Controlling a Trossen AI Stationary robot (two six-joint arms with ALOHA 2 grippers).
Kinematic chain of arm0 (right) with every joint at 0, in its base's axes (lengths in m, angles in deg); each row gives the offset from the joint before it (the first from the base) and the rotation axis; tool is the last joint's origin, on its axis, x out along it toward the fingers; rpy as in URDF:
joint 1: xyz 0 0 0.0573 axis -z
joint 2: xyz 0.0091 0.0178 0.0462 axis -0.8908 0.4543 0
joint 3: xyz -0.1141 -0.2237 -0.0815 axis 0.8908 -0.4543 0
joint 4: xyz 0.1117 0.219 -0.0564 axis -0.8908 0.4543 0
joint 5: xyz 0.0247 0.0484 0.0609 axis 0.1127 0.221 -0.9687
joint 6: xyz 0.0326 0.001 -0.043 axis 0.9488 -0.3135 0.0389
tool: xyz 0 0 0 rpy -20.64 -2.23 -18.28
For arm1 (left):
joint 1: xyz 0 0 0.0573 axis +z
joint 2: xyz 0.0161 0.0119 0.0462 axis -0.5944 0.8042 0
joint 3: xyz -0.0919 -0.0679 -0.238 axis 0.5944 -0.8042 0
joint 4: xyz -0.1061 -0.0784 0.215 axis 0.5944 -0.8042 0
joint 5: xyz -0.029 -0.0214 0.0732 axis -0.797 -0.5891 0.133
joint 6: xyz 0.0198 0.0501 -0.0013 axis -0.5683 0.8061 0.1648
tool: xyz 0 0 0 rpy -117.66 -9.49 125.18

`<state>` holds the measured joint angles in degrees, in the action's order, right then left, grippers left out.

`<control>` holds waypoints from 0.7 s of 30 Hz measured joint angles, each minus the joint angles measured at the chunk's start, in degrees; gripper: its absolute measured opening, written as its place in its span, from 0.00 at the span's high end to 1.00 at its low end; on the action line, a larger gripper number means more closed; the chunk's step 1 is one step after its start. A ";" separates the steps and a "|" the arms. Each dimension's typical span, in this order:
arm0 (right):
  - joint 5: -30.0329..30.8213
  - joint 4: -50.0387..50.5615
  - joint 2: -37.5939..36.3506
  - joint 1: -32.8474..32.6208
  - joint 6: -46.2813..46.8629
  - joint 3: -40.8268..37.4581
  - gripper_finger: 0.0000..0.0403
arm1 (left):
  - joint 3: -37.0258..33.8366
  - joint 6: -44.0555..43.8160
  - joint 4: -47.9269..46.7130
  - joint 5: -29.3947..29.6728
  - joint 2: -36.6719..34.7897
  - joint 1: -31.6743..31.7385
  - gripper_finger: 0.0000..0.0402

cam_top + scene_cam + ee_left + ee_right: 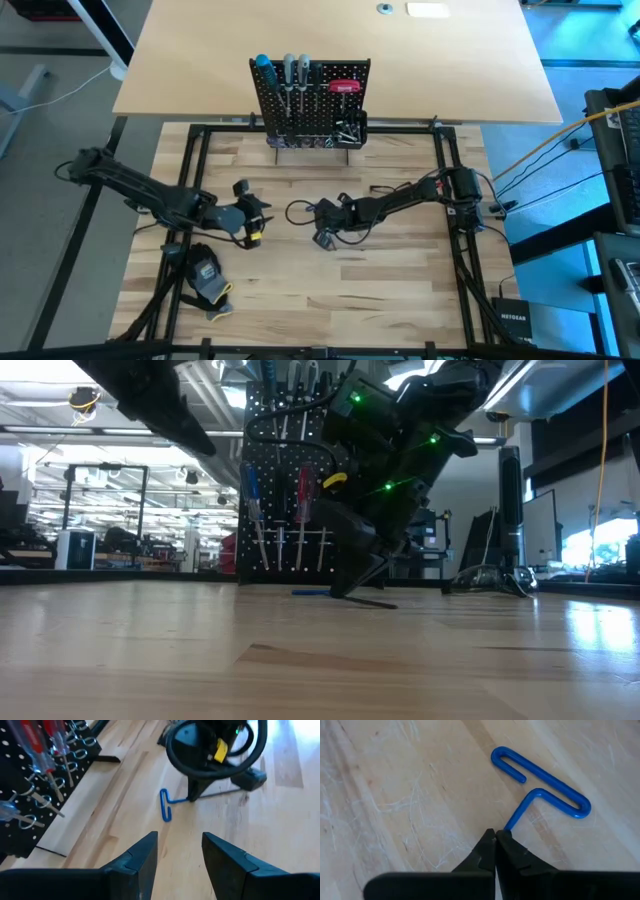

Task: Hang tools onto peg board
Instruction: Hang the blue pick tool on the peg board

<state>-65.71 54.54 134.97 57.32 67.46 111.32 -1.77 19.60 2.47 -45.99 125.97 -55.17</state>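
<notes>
The black peg board stands upright at the table's far side. Screwdrivers with blue and red handles hang on it from wire hooks. A blue T-shaped key lies flat on the table in front of the board; it also shows in the left wrist view. My right gripper is shut on the key's shaft, near the table's middle. My left gripper is open and empty, left of the key and above the table. My right gripper pinches the key's shaft between its two fingertips, a short way from the blue T handle. The fingers slant down onto it from above. The key lies on the table, its handle flat toward the table's left.
A black-and-yellow glove lies at the near left. A small black bin hangs on the board's lower right. A black metal frame borders the wooden table. Bare wood lies between the grippers and the board.
</notes>
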 joint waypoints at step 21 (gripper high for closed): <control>-1.34 0.99 -1.33 -3.54 -9.53 3.94 1.00 | 0.00 1.74 12.74 -15.01 22.36 4.33 0.64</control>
<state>-67.05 55.53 133.64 53.78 57.94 115.26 -1.77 21.34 15.20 -61.01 148.33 -50.83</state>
